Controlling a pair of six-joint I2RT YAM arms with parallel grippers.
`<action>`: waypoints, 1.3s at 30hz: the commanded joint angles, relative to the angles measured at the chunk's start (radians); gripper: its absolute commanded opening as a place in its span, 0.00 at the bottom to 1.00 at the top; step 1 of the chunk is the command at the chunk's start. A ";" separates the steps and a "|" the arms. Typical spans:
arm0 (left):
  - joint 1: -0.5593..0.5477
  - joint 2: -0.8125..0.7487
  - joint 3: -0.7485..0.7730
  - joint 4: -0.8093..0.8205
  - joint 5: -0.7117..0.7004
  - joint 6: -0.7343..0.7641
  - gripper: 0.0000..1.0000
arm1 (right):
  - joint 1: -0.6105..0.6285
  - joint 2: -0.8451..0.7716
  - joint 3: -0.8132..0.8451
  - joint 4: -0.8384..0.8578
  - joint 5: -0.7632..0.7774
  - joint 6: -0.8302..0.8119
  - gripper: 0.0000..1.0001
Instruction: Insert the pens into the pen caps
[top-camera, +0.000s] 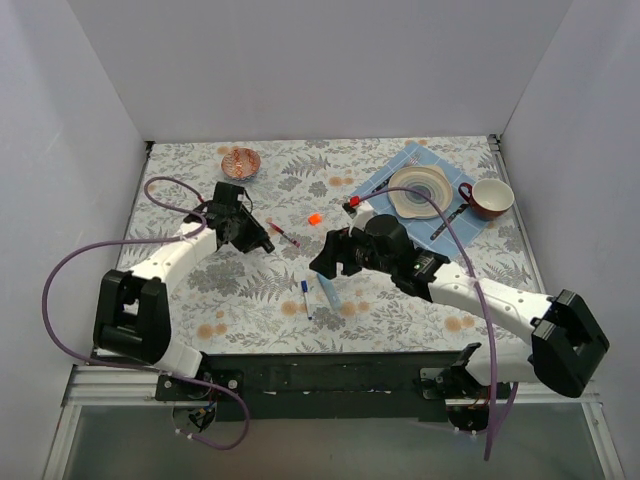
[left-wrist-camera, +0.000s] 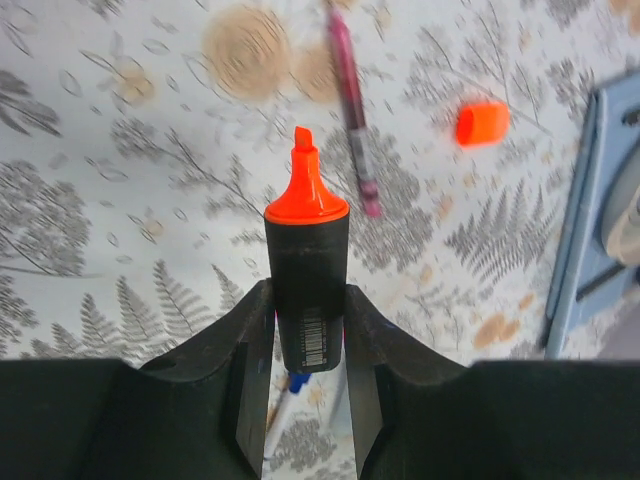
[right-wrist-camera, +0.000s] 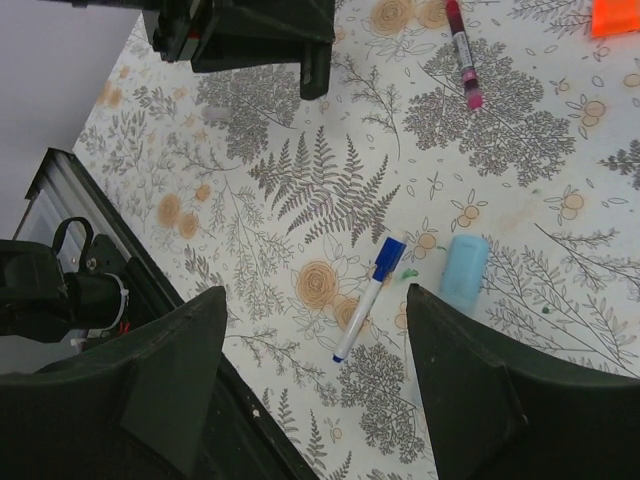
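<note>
The left claw (left-wrist-camera: 305, 305) pinches the black marker with a bare orange tip (left-wrist-camera: 306, 270) at centre frame. The small orange plastic cap (left-wrist-camera: 482, 123) lies upper right on the floral tabletop (left-wrist-camera: 90, 220). Judged step: capping this marker, so next its tip must meet that cap squarely. The right claw (right-wrist-camera: 315, 300) hangs spread.

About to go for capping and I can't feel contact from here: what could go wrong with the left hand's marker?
The orange cap lies loose, held by nothing, so the black marker in the left hand may just shove it away. The dark-red pen lies between marker tip and cap; a low sweep could knock it.
</note>
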 joint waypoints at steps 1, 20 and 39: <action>-0.071 -0.115 -0.073 0.073 0.076 -0.024 0.00 | -0.008 0.077 0.054 0.144 -0.077 0.011 0.80; -0.229 -0.358 -0.213 0.223 0.111 -0.130 0.00 | -0.034 0.298 0.115 0.319 -0.242 0.154 0.70; -0.314 -0.327 -0.191 0.234 0.094 -0.139 0.00 | -0.033 0.271 0.017 0.429 -0.162 0.194 0.01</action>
